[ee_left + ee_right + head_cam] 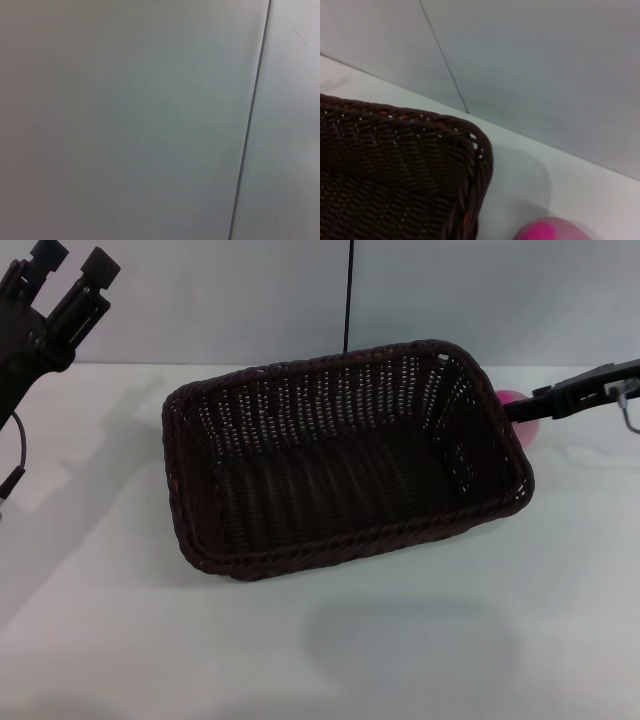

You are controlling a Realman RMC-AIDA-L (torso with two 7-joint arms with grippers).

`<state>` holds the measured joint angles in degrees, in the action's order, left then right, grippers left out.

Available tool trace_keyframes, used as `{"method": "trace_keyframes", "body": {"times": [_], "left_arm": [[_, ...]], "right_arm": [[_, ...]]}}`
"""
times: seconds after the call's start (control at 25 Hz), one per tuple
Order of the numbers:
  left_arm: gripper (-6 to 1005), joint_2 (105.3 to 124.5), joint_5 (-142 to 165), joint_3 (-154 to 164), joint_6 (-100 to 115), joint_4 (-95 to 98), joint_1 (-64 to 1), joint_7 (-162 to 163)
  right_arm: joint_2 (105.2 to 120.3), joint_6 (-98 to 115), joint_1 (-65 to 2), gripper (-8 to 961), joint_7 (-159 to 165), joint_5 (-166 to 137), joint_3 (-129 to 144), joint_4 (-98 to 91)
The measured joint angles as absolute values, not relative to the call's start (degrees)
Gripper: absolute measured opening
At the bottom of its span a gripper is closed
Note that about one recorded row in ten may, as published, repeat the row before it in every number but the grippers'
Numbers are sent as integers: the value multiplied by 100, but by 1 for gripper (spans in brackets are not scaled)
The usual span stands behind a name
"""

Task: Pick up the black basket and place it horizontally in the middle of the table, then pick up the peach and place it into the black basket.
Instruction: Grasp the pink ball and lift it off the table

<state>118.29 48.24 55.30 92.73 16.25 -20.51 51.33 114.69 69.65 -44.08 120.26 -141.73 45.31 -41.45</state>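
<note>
The black basket (340, 455) lies lengthwise across the middle of the white table (400, 640), open side up and empty. Its corner also shows in the right wrist view (395, 170). The peach (528, 432) sits on the table just behind the basket's right end, partly hidden by the rim. It also shows in the right wrist view (552, 230). My right gripper (522, 410) reaches in from the right edge and lies across the peach. My left gripper (70, 265) is raised at the far left, open and empty.
A grey wall with a dark vertical seam (348, 295) stands behind the table. The left wrist view shows only that wall and its seam (250, 120). A cable (16, 455) hangs from the left arm.
</note>
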Motion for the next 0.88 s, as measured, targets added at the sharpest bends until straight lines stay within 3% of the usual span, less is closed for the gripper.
{"method": "trace_keyframes", "body": {"times": [0.6, 0.8, 0.88], "left_arm": [[813, 11830, 4826, 5528, 9282, 1582, -2033, 5132], [813, 11830, 4825, 5528, 9274, 1580, -2036, 5132], [813, 11828, 4826, 5528, 9279, 1580, -2037, 5134]], "right_arm": [[11622, 6436, -4427, 513, 11891, -14158, 4553, -3757], [11644, 6458, -4409, 306, 11891, -14158, 4531, -3778], [11655, 6469, -4400, 270, 11892, -14158, 4518, -3800]]}}
